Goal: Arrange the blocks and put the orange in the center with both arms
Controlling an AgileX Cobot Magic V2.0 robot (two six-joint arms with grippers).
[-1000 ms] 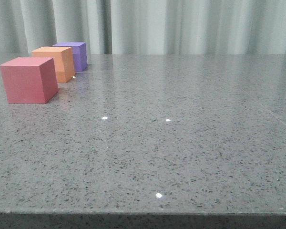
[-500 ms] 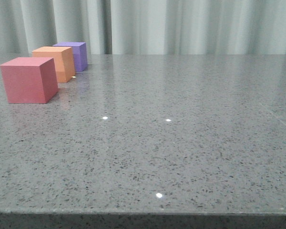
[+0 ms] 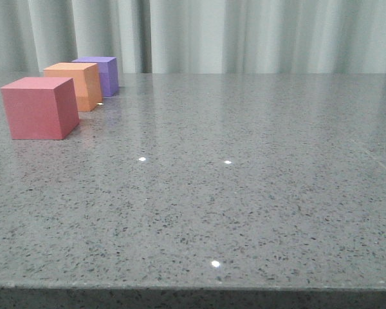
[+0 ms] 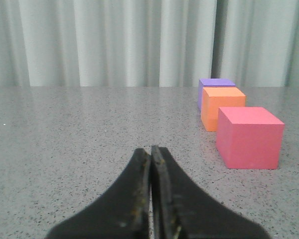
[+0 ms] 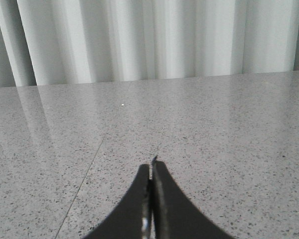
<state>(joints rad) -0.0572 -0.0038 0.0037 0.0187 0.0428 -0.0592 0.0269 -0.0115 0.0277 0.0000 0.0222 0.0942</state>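
Three cubes stand in a line at the table's far left in the front view: the red-pink cube [image 3: 38,107] nearest, the orange cube [image 3: 74,85] behind it, the purple cube [image 3: 100,74] farthest. The left wrist view shows the same line: red-pink [image 4: 249,138], orange [image 4: 221,106], purple [image 4: 214,85]. My left gripper [image 4: 151,152] is shut and empty, low over the table, short of the cubes and off to their side. My right gripper [image 5: 151,167] is shut and empty over bare table. Neither gripper shows in the front view.
The grey speckled table [image 3: 231,193] ends at a front edge near the bottom of the front view. A pale curtain [image 3: 244,32] hangs behind it. A thin seam line [image 5: 84,174] crosses the table in the right wrist view.
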